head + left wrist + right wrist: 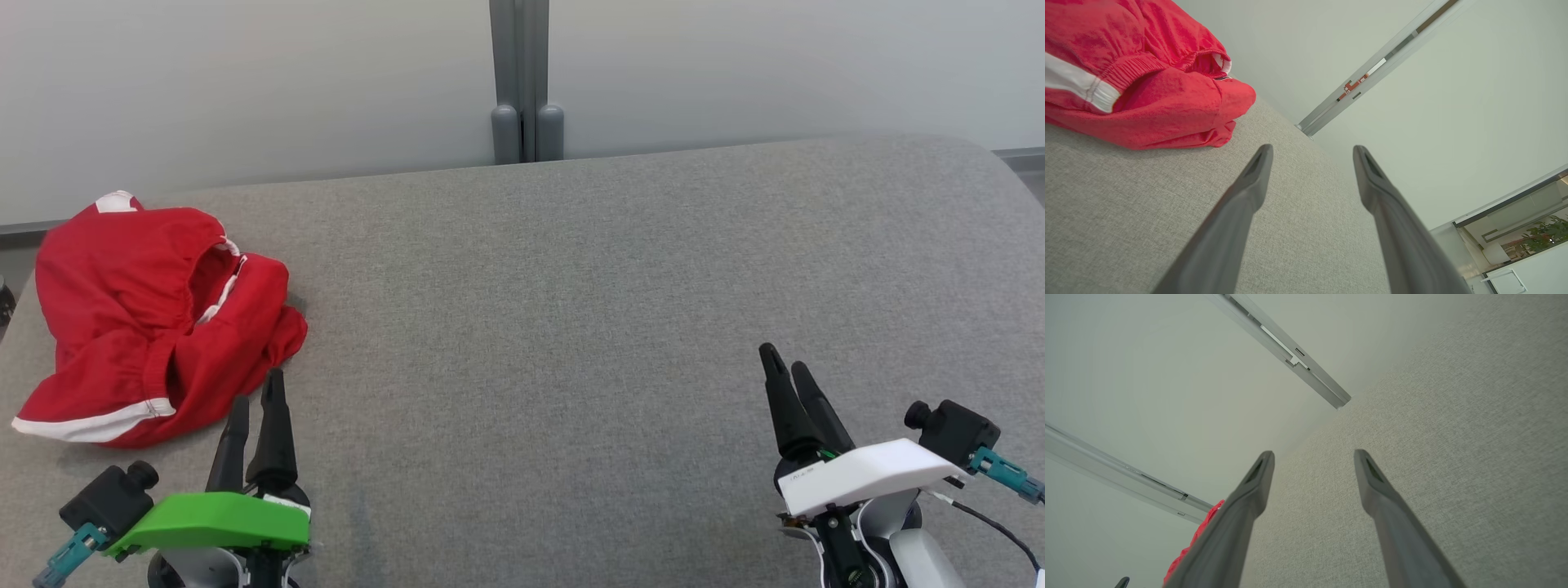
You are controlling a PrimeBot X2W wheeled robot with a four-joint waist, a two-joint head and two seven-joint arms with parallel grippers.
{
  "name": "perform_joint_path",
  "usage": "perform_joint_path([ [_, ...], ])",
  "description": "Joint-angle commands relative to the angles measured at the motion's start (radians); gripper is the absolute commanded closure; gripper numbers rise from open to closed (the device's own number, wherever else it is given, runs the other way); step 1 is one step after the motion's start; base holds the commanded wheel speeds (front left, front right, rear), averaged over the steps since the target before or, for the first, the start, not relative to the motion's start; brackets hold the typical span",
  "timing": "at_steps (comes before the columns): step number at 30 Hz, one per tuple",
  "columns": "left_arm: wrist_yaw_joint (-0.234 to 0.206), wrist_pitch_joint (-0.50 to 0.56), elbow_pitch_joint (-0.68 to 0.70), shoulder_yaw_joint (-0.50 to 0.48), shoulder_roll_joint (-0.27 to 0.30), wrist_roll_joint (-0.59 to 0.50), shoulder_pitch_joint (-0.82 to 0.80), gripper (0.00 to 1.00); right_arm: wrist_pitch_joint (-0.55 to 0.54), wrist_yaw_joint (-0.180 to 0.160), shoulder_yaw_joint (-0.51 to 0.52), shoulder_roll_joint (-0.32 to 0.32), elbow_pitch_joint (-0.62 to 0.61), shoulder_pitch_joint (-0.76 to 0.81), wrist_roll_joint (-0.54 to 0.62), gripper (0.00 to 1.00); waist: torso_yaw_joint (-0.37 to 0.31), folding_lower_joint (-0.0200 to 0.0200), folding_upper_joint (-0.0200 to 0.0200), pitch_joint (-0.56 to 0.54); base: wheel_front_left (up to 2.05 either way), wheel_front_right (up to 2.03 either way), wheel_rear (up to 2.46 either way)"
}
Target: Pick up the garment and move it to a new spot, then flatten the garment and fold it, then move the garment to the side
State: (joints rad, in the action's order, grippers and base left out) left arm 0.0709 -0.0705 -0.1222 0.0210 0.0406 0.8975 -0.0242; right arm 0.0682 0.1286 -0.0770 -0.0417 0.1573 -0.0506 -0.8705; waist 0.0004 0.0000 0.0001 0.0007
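I can read no word or number from here. A printed label on the white cover of the right gripper, at four o'clock in the head view, is too tiny to make out (a smudge of dark marks). The red-and-white marking on the metal post, near one o'clock in the left wrist view, is illegible.

A table covered in grey woven fabric, rounded at its upper right corner, spans the frame. On it, at the left of the frame, lies a crumpled red garment with white trim.
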Motion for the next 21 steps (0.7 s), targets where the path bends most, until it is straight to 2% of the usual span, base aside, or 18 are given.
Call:
perform_joint_path([
  [1, -0.004, -0.01, 0.022, 0.005, 0.007, -0.04, -0.002, 0.0, 0.012, 0.002, -0.006, -0.006, -0.021, -0.005, 0.035, 0.0, 0.0, 0.0, -0.0001, 0.0, 0.0, 0.0, 0.0],
  [21, -0.01, -0.072, 0.061, 0.051, 0.009, -0.279, 0.017, 0.0, 0.074, 0.003, -0.04, -0.007, -0.025, 0.002, 0.28, 0.0, 0.002, 0.0, -0.0001, -0.001, 0.0, 0.0, 0.0],
])
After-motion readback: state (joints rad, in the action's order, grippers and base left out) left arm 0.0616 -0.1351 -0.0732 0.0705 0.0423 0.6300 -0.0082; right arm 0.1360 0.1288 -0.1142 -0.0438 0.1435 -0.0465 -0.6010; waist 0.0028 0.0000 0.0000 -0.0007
